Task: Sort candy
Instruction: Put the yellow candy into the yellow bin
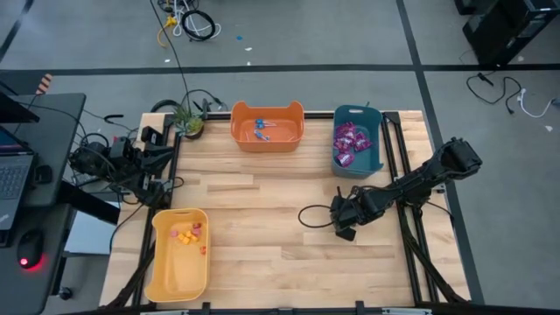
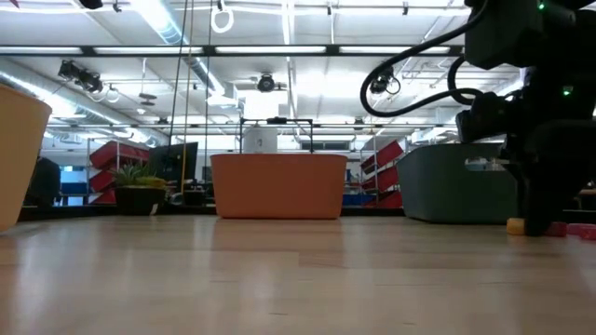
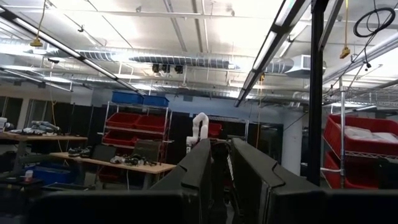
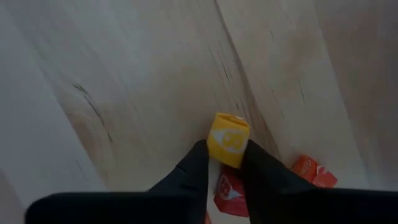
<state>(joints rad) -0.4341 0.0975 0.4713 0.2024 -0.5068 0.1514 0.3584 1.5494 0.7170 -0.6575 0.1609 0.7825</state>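
My right gripper (image 1: 344, 223) points down at the table's right middle, shut on a small yellow candy (image 4: 228, 140). Red and orange candy pieces (image 4: 309, 171) lie on the wood right beside it. The orange bin (image 1: 267, 127) at the far edge holds blue lollipops. Purple packets fill the teal bin (image 1: 357, 144). The yellow bin (image 1: 179, 255) at the near left holds small orange and red pieces. My left gripper (image 3: 222, 163) is parked off the far left corner, raised and pointing into the room, its fingers slightly apart with nothing between them. My right gripper pinches the yellow candy by two opposite sides (image 4: 214, 144) between its two fingertips (image 4: 200, 158). The fingers come from above, pointing down. The candy sits at the very ends of the fingers, close to the tabletop; I cannot tell whether it is lifted clear.
A small potted plant (image 1: 186, 122) stands at the far left by the orange bin. Cables and a laptop desk lie beyond the table's left edge. Bare wood (image 1: 262, 219) spreads across the table's middle between the three bins.
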